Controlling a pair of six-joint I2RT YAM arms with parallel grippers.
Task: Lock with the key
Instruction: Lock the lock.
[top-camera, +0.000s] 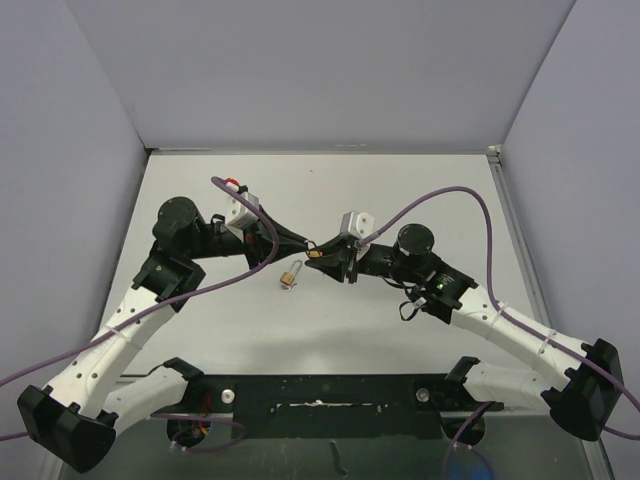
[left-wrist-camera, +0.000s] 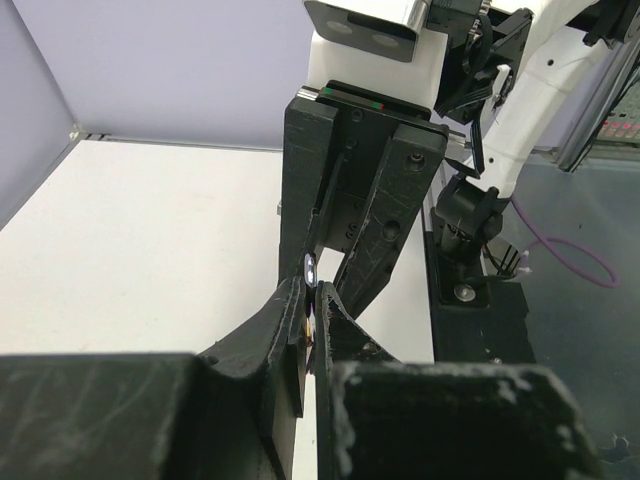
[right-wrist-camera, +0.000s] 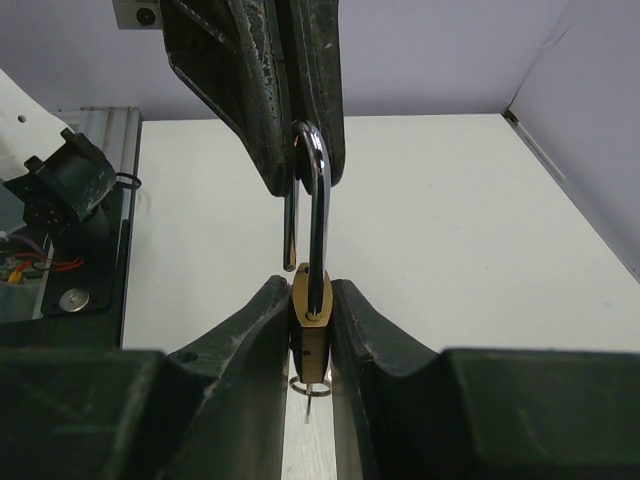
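Note:
A brass padlock (right-wrist-camera: 312, 305) hangs between the two grippers above the table's middle (top-camera: 316, 254). My right gripper (right-wrist-camera: 311, 295) is shut on its brass body, one finger against each flat side. The steel shackle (right-wrist-camera: 318, 200) stands open, with its short leg free above the body. My left gripper (left-wrist-camera: 312, 290) is shut on the top of the shackle (left-wrist-camera: 310, 268), seen from the right wrist as dark fingers (right-wrist-camera: 260, 90) above the lock. A thin key ring (right-wrist-camera: 310, 386) shows under the lock body; the key itself shows there too.
A small brass and silver object (top-camera: 288, 277) lies on the white table just in front of the left gripper (top-camera: 308, 247). Purple cables arc over both arms. Grey walls close in the table on three sides, and a black base bar (top-camera: 320, 392) runs along the near edge.

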